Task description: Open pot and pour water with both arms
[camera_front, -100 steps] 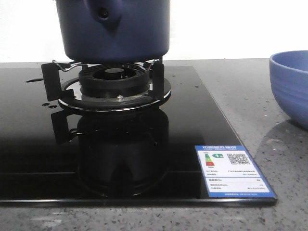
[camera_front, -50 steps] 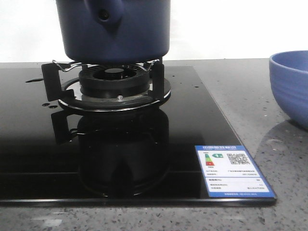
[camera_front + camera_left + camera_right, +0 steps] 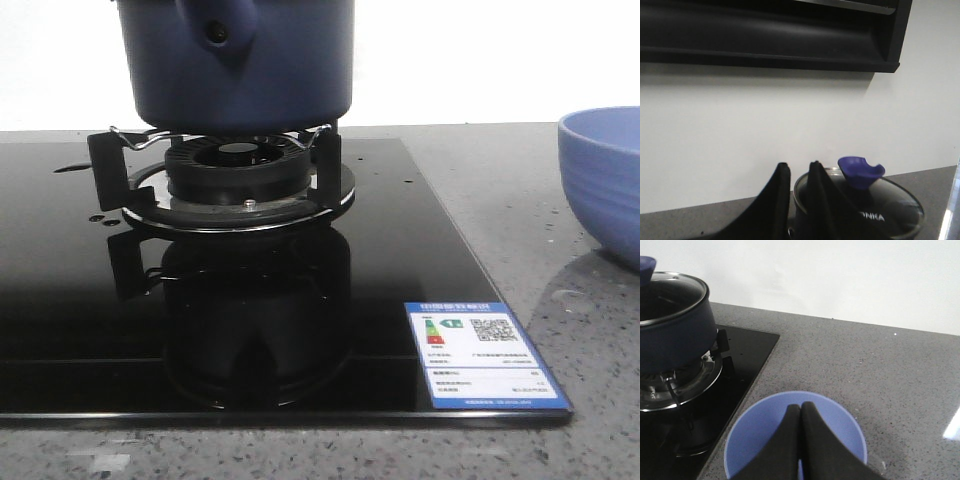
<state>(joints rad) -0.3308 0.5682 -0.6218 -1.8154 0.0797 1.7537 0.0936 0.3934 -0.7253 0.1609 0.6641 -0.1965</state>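
The dark navy pot (image 3: 240,70) stands on the gas burner (image 3: 238,170), its stubby handle socket with the round hole (image 3: 215,32) facing the front camera. A glass lid (image 3: 890,210) with a blue knob (image 3: 860,172) covers it. In the left wrist view my left gripper (image 3: 799,165) is beside the pot, its fingers a narrow gap apart with nothing clearly held. My right gripper (image 3: 801,406) is shut, fingertips touching, hanging over the periwinkle bowl (image 3: 760,435). The pot (image 3: 675,335) lies off to its side. Neither gripper shows in the front view.
The black glass cooktop (image 3: 60,300) carries an energy label (image 3: 485,355) at its near right corner. The periwinkle bowl (image 3: 605,170) sits on the grey speckled counter (image 3: 865,365) to the right of the cooktop. A dark range hood (image 3: 765,35) hangs on the white wall.
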